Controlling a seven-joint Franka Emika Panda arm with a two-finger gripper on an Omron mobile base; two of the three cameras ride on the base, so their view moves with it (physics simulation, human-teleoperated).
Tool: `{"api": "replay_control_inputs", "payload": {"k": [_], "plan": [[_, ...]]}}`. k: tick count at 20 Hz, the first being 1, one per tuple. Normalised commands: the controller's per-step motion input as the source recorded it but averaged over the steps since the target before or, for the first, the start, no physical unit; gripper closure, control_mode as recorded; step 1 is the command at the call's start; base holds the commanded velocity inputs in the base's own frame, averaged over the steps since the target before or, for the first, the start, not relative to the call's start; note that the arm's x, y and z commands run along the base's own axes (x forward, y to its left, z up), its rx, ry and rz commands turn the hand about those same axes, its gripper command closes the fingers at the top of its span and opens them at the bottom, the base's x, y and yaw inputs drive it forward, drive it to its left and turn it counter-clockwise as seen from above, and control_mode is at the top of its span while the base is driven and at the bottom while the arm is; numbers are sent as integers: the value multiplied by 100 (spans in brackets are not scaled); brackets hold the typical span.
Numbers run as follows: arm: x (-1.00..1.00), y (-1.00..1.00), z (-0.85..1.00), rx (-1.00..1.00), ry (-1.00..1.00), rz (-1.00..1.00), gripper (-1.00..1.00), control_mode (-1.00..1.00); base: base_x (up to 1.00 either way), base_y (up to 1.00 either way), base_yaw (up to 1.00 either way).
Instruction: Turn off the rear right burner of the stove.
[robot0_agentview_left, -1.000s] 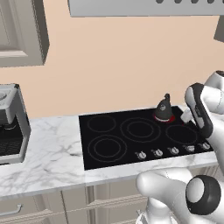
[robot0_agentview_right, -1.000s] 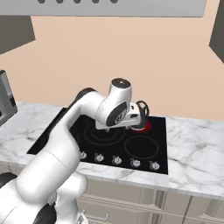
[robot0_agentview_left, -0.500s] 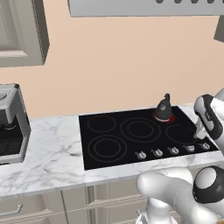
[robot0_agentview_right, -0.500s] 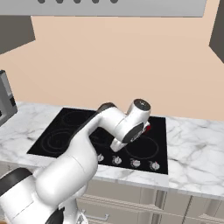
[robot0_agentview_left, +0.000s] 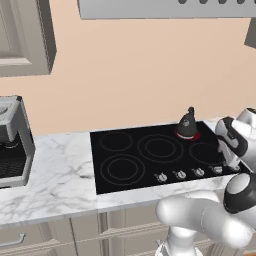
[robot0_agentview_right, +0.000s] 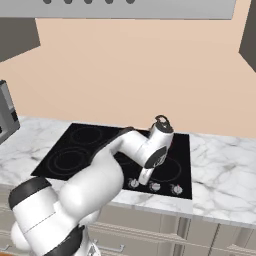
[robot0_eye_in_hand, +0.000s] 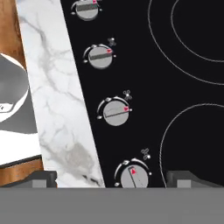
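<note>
My tool (robot0_eye_in_hand: 111, 177) has dropped fast over the last second, from up near the back of the stove (robot0_agentview_left: 125, 150) to low over the front row of knobs at the right end. Its two dark fingertips (robot0_eye_in_hand: 41, 178) stand well apart, so it is open and holds nothing. Between the tips sits the nearest knob (robot0_eye_in_hand: 132, 176), its red mark pointing off at a slant, while the three knobs beyond it, starting with the next knob (robot0_eye_in_hand: 116, 112), have marks lying level to one side. I judge the slanted one to be the turned-on knob and therefore mine to turn back, though the small icon beside it is too fine to read. To the side of the knobs runs the marble surface (robot0_eye_in_hand: 57, 100).

Beyond the knobs lie the grey ring outlines of the front zones. Farther back, the rear right burner (robot0_agentview_left: 188, 135) shows a red glowing rim, so it is not yet off. A small dark kettle (robot0_agentview_left: 187, 123) stands on it, well apart from my arm now.

The descent means the approach is almost done; what remains, I think, is closing on the knob and twisting.
</note>
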Motion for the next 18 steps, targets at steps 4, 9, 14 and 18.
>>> {"api": "replay_control_inputs", "payload": {"k": [4, 9, 14, 18], "plan": [[0, -22, -32, -1, 0, 26, -100, -100, 0, 0, 0], [0, -31, -42, 2, 0, 18, -100, -100, 0, 0, 0], [43, -2, -34, 1, 4, 4, -100, -100, 0, 0, 0], [36, -9, -35, 0, 8, 0, -100, -100, 0, 0, 0]]}}
